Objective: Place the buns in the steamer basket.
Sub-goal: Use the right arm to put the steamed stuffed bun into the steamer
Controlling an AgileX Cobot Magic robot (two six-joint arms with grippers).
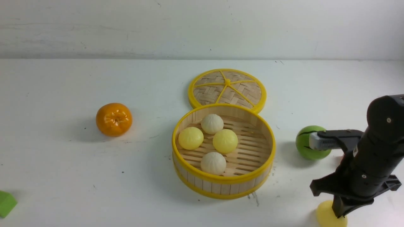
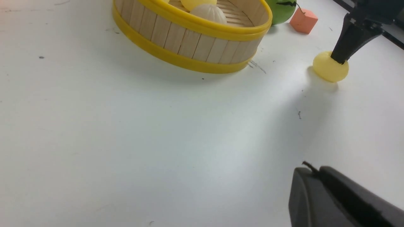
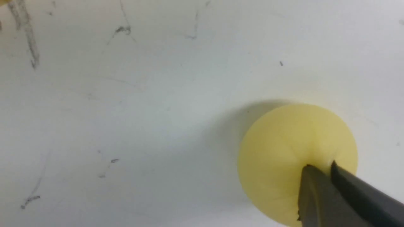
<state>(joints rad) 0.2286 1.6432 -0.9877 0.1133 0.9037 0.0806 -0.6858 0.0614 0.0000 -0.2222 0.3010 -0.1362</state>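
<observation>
The steamer basket (image 1: 221, 180) stands mid-table with several buns inside: two cream-white pleated ones (image 1: 212, 123) (image 1: 213, 163) and two pale yellow ones (image 1: 190, 137) (image 1: 225, 141). One more pale yellow bun (image 1: 325, 216) lies on the table at the front right. My right gripper (image 1: 339, 214) points down onto it, shut, its tips pinching the bun's top (image 3: 284, 151) so the skin puckers. My left gripper (image 2: 311, 170) is shut with nothing in it, low over bare table in front of the basket (image 2: 195, 41); the front view does not show it.
A flat woven lid (image 1: 227, 87) lies just behind the basket. A glossy orange (image 1: 114, 119) sits to the left, and a green block (image 1: 5, 203) at the front left edge. A green striped ball (image 1: 304, 145) and a salmon cube (image 2: 303, 20) are right of the basket, behind my right arm.
</observation>
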